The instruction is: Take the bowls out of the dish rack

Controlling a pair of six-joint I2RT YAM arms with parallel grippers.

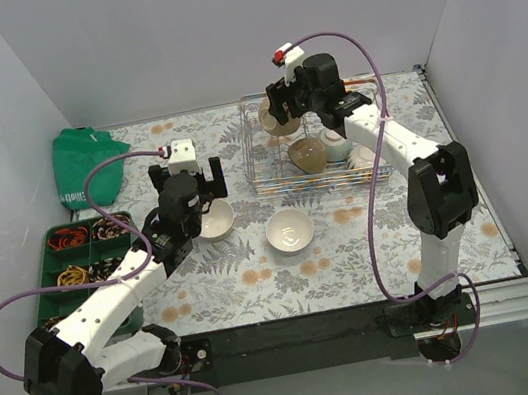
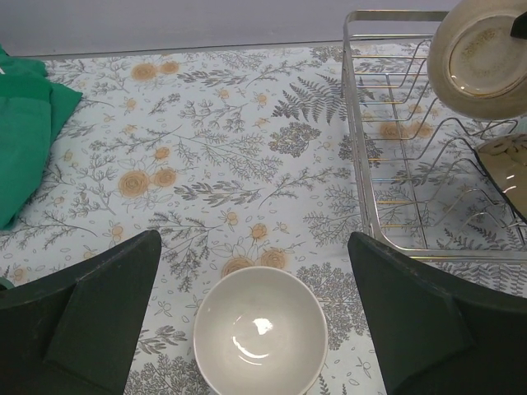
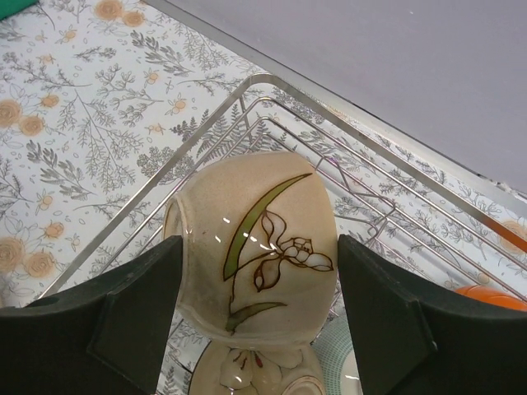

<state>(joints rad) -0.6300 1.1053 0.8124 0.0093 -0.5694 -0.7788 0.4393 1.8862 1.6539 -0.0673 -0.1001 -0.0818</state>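
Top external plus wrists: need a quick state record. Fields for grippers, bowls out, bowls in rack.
left gripper: open, above a white bowl on the table
right gripper: shut on floral bowl, held over the left end of the rack
bowls out: that white bowl plus second white bowl, both upright, apart, in front of the rack
bowls in rack: tan bowl and pale bowl side by side; others partly hidden by the right arm

Pale grey walls (image 1: 215, 23) on three sides, fern-and-flower tablecloth (image 1: 258, 280) (orange blooms), seemingly even light
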